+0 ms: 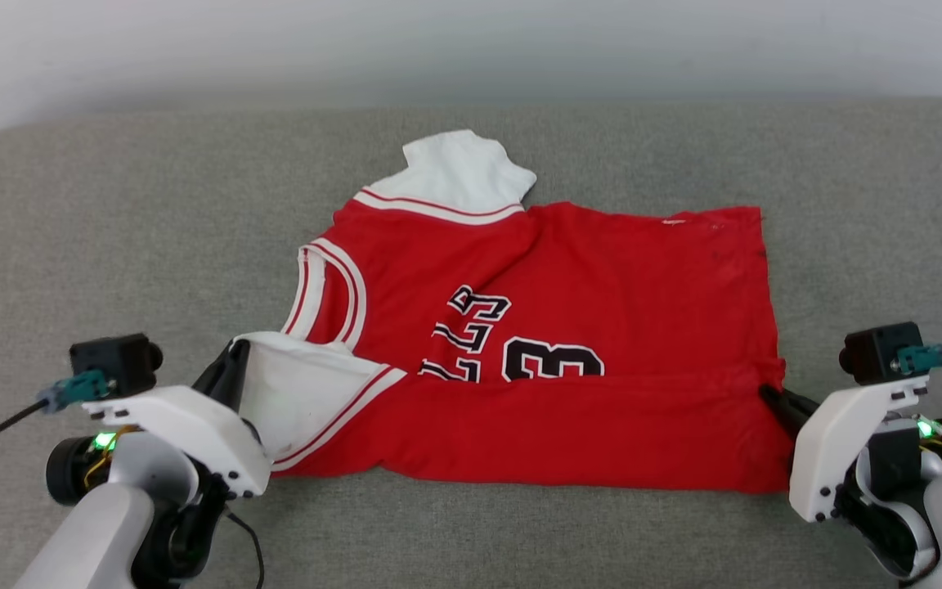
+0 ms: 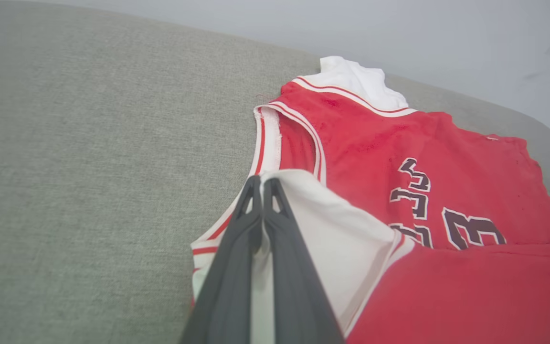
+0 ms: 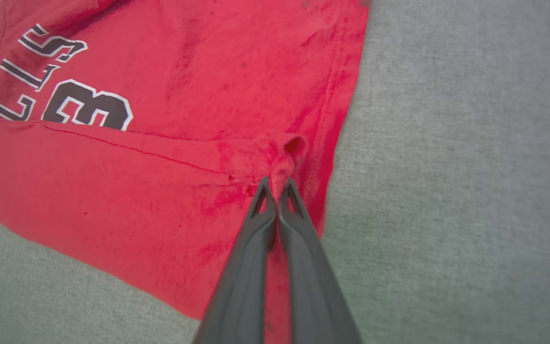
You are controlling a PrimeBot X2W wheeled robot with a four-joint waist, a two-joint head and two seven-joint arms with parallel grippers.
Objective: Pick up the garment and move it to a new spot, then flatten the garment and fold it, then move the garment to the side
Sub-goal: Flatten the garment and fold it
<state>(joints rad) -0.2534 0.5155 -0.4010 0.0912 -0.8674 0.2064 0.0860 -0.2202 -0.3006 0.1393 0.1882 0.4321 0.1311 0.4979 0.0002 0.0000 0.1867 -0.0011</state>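
The grey surface [image 1: 111, 204] takes most of the head view, with a pale wall [image 1: 471, 41] along the top of the frame. The garment [image 1: 602, 286] lies in the middle of the frame, spread sideways, with the neck toward the left and the hem toward the right. Its near long edge is turned over the body as a red band across the lower middle, and this band covers the lower part of the black number [image 1: 553, 360]. I judge this is the 1st fold, made lengthwise so the garment becomes narrower.

The left gripper [image 1: 234, 356] is at the lower left of the frame and the right gripper [image 1: 769, 395] at the lower right, so the garment lies between the 2. They probably hold the 2 ends of the band so that it lies straight and does not sag.

In the left wrist view the left gripper [image 2: 261, 184] is clenched on the edge of the white sleeve [image 2: 332, 224], with cloth between the fingers. In the right wrist view the right gripper [image 3: 275, 184] is pinched on a small pucker of red cloth near the hem edge
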